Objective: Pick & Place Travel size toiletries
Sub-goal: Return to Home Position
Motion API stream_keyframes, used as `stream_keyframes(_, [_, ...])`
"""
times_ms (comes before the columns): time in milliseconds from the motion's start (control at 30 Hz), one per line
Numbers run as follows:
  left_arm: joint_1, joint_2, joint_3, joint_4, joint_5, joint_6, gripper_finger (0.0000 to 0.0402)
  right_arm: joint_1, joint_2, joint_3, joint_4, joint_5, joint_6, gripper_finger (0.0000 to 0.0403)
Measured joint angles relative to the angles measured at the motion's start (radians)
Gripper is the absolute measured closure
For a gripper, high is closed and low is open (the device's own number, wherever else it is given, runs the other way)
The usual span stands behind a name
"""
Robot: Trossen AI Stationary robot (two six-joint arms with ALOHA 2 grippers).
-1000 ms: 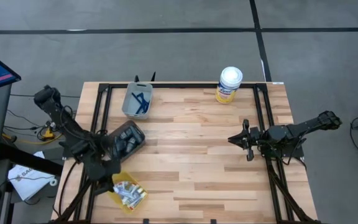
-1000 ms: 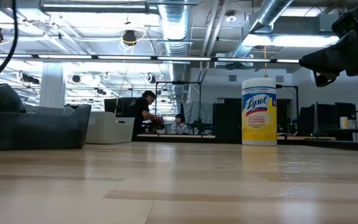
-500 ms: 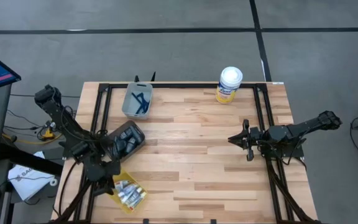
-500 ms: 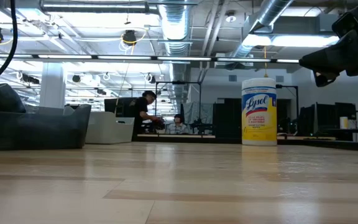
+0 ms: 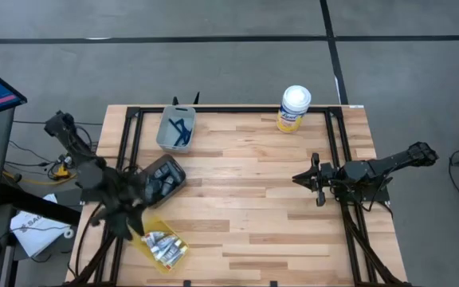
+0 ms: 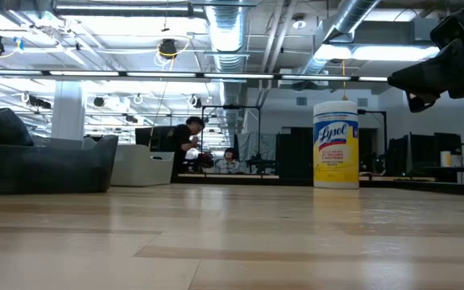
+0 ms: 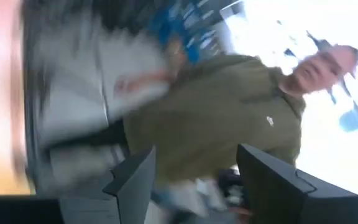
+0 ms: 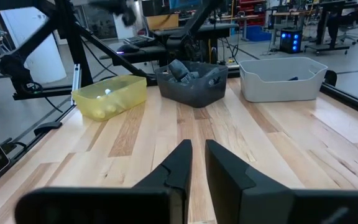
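Three bins stand at the table's left. A yellow bin (image 5: 162, 245) near the front edge holds small white tubes (image 5: 163, 247). A dark bin (image 5: 164, 177) holds dark grey pieces, and a pale grey bin (image 5: 175, 129) holds blue razors (image 5: 180, 127). My left gripper (image 7: 191, 186) hangs open and empty, pointing level, above the table's left edge beside the yellow bin (image 8: 109, 96); it shows blurred in the high view (image 5: 130, 223). My right gripper (image 5: 313, 179) waits shut at the table's right, its fingers (image 8: 194, 162) pointing at the bins.
A tall yellow wipes canister with a white lid (image 5: 294, 109) stands at the far edge, right of centre, and shows in the low view (image 6: 335, 145). Bare wood lies between the bins and my right gripper. A person in an olive shirt (image 7: 229, 118) stands beyond the table.
My left gripper has risen from just over the yellow bin and tipped up from pointing down to pointing level. The white tubes in the bin, partly covered by it before, now show. My right arm has kept still.
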Motion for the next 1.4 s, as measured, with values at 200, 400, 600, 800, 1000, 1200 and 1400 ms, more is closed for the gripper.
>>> stream_keyframes(200, [-0.007,-0.198,-0.002,0.077,-0.064,0.647,0.0182,0.000,0.000,0.000,0.000,0.000,0.000,0.0362])
stream_keyframes(400, [0.002,-0.405,-0.087,0.079,-0.066,0.925,0.0181,0.000,0.000,0.000,0.000,0.000,0.000,0.0364])
stream_keyframes(600, [0.022,-0.579,-0.236,0.123,-0.072,0.962,0.0185,0.000,0.000,0.000,0.001,0.000,0.000,0.0362])
stream_keyframes(800, [0.028,-0.578,-0.366,0.261,-0.071,0.985,0.0185,0.000,-0.002,0.001,-0.002,0.000,0.000,0.0364])
stream_keyframes(1000, [0.029,-0.575,-0.498,0.415,-0.049,1.021,0.0187,0.000,0.000,0.001,-0.002,0.000,0.000,0.0362])
stream_keyframes(1200, [0.029,-0.572,-0.499,0.424,-0.007,1.043,0.0187,0.000,0.000,0.001,-0.003,0.000,0.000,0.0364])
stream_keyframes(1400, [0.029,-0.572,-0.499,0.403,0.002,1.143,0.0189,0.000,0.000,0.001,-0.004,0.000,0.000,0.0362])
